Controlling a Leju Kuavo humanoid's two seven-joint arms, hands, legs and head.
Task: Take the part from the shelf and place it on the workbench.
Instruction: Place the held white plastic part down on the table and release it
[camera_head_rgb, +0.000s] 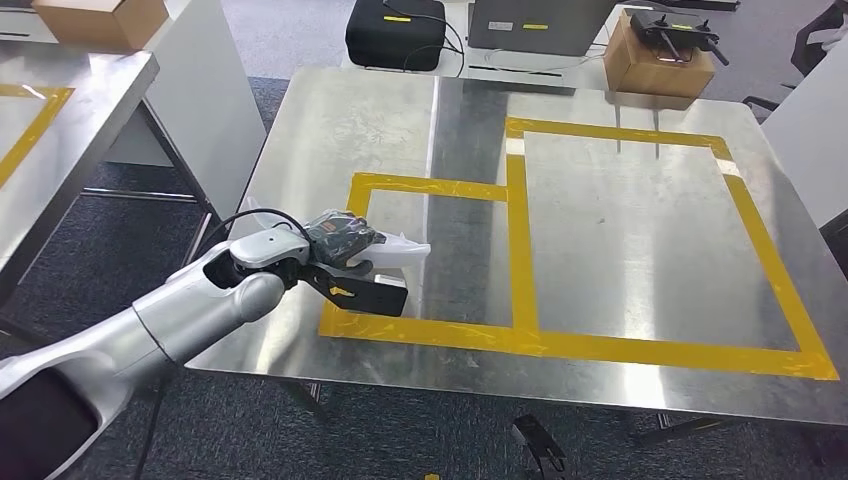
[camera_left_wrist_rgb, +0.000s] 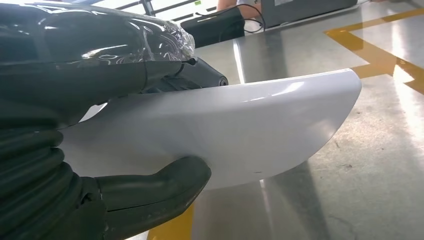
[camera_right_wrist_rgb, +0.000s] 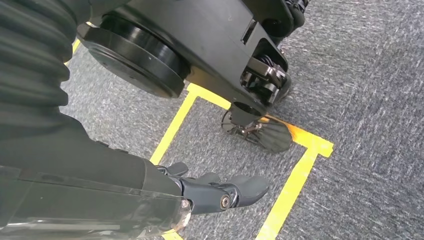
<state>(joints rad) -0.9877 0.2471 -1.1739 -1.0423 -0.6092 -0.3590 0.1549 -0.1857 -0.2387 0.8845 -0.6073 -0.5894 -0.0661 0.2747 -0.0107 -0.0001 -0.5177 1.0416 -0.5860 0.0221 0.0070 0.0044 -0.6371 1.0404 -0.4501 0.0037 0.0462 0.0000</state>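
Observation:
My left hand (camera_head_rgb: 345, 262) grips a white curved plastic part (camera_head_rgb: 402, 250) over the near left corner of the steel workbench (camera_head_rgb: 620, 230), above the smaller yellow-taped square (camera_head_rgb: 430, 188). In the left wrist view the white part (camera_left_wrist_rgb: 240, 130) is held between my thumb (camera_left_wrist_rgb: 160, 187) below and dark fingers (camera_left_wrist_rgb: 125, 75) above, a little above the metal surface. My right hand (camera_right_wrist_rgb: 220, 195) hangs over grey carpet, its fingers loosely extended and holding nothing.
A larger yellow-taped rectangle (camera_head_rgb: 640, 230) marks the bench's right side. Behind the bench sit a black case (camera_head_rgb: 395, 30), a grey box (camera_head_rgb: 540, 22) and a cardboard box (camera_head_rgb: 655, 60). Another steel table (camera_head_rgb: 60, 120) stands to the left, across a gap.

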